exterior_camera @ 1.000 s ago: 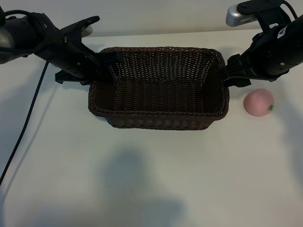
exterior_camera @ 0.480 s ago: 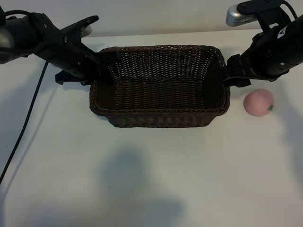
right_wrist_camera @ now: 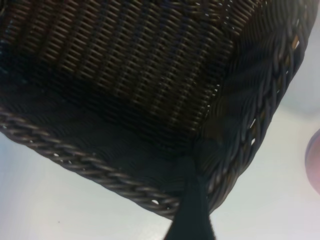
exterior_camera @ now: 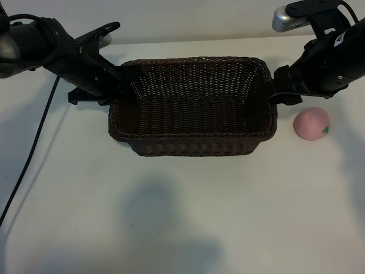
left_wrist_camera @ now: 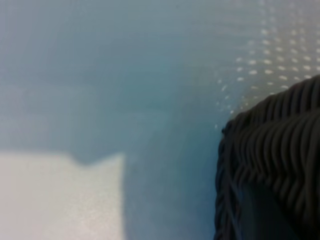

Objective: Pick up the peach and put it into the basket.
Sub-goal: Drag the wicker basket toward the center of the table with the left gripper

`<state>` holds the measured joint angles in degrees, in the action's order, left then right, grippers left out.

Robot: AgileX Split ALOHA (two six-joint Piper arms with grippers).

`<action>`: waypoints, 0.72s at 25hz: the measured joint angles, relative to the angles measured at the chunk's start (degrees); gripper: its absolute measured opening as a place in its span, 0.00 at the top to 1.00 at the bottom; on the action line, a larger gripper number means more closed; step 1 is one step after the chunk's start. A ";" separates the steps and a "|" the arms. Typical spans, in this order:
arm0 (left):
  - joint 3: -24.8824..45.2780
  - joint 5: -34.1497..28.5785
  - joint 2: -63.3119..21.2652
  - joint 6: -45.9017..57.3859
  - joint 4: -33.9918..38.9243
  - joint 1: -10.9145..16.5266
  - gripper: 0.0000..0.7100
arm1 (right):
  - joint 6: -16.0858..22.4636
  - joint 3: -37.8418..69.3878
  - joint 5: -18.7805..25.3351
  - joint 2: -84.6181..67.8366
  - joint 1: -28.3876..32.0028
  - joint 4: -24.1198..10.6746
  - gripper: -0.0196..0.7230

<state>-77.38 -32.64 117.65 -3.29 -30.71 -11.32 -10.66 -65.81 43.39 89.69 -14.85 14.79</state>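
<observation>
Your small round pink toy peach [exterior_camera: 312, 123] lies on the white bench [exterior_camera: 182, 217], just beside the right end of the large dark brown woven wicker basket [exterior_camera: 194, 145], outside it. Your right end effector [exterior_camera: 272, 91] sits at that end's rim, jaws wide, one finger [right_wrist_camera: 192, 210] against the weave. Your left end effector [exterior_camera: 126, 80] is narrowly closed on the basket's left rim.
</observation>
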 joint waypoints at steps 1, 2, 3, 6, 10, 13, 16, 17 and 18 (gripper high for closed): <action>0.00 -0.13 0.07 0.06 -0.18 0.00 0.72 | 0.00 0.00 0.00 0.00 0.00 0.00 0.17; -0.04 -0.33 0.07 0.12 -0.53 0.00 0.69 | 0.00 0.00 0.00 0.00 0.00 0.00 0.17; -0.16 -0.82 0.07 0.18 -0.77 0.00 0.63 | 0.00 0.00 0.00 0.00 0.00 0.00 0.17; -0.41 -2.38 0.07 0.23 -1.11 -0.05 0.35 | 0.00 0.00 0.00 0.00 0.00 0.00 0.17; -0.41 -3.29 -0.68 0.23 -0.84 -0.05 0.05 | 0.00 0.00 0.00 0.00 0.00 0.00 0.17; -1.22 -5.22 -2.18 0.23 0.75 -0.05 0.01 | 0.00 0.00 0.00 0.00 0.00 0.00 0.17; -2.95 -8.26 -4.53 0.62 2.77 -0.05 0.03 | 0.00 0.00 0.00 0.00 0.00 0.00 0.17; -3.61 -9.34 -5.39 0.61 3.45 -0.05 0.04 | 0.00 0.00 0.00 0.00 0.00 0.00 0.17; -4.42 -10.73 -6.09 0.66 4.25 -0.05 0.05 | 0.00 0.00 0.00 0.00 0.00 0.00 0.17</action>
<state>-81.80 -43.37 111.57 -2.63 -26.46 -11.37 -10.66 -65.81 43.39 89.69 -14.85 14.79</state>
